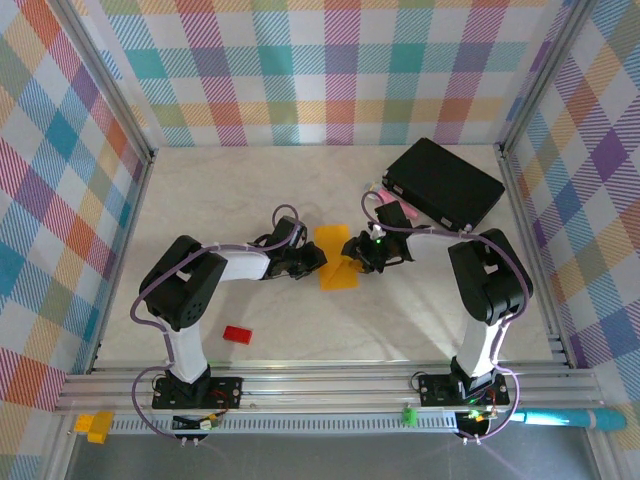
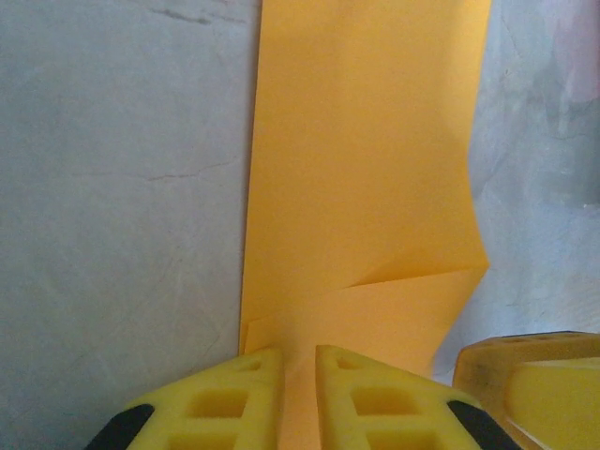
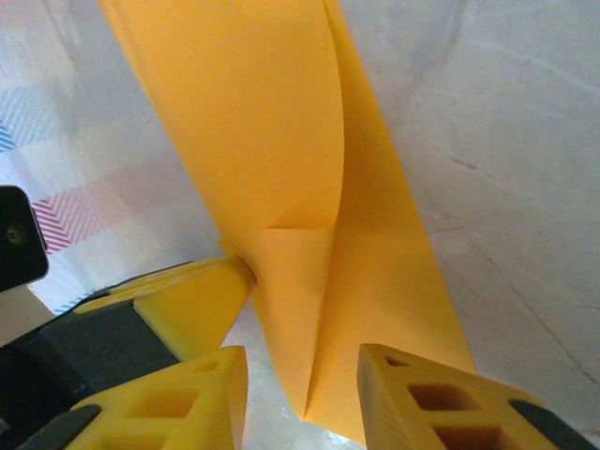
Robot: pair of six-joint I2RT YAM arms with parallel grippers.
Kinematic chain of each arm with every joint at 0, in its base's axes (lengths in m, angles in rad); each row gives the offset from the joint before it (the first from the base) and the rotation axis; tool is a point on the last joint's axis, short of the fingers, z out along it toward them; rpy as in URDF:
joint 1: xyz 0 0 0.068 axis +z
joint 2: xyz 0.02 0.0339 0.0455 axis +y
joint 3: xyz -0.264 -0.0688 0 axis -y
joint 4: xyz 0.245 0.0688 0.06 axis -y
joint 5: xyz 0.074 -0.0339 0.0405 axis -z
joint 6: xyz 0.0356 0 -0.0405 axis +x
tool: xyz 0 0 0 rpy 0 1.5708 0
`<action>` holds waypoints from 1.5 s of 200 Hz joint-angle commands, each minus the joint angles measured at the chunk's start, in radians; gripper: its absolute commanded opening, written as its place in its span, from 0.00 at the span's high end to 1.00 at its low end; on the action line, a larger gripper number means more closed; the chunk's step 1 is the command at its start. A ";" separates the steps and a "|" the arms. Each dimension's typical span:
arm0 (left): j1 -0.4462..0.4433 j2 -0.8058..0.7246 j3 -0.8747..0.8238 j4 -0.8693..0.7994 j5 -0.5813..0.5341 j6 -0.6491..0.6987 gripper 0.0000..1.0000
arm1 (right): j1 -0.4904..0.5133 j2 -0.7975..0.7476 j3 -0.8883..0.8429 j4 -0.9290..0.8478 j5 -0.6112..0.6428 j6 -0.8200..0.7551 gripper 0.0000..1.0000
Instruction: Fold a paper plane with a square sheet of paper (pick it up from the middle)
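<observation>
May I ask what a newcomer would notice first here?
A creased orange-yellow sheet of paper lies at the centre, between the left tool and the right tool. A flat black box sits at the far right, and a small red block at the near left.

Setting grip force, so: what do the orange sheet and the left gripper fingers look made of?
Orange sheet: thin matte paper, holding sharp creases. Left gripper fingers: matte yellow, hollow-celled, probably printed plastic or foam; the look leaves it open.
</observation>
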 commanded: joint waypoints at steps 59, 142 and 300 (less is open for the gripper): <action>0.014 0.034 -0.041 -0.032 -0.002 -0.020 0.85 | 0.010 0.071 0.076 -0.044 -0.017 -0.044 0.71; 0.021 0.031 -0.034 -0.039 0.002 -0.024 0.87 | 0.021 0.097 0.077 0.018 -0.109 -0.068 0.76; 0.059 -0.081 -0.041 -0.038 0.037 -0.027 0.82 | 0.036 0.097 0.093 0.007 -0.058 -0.161 0.93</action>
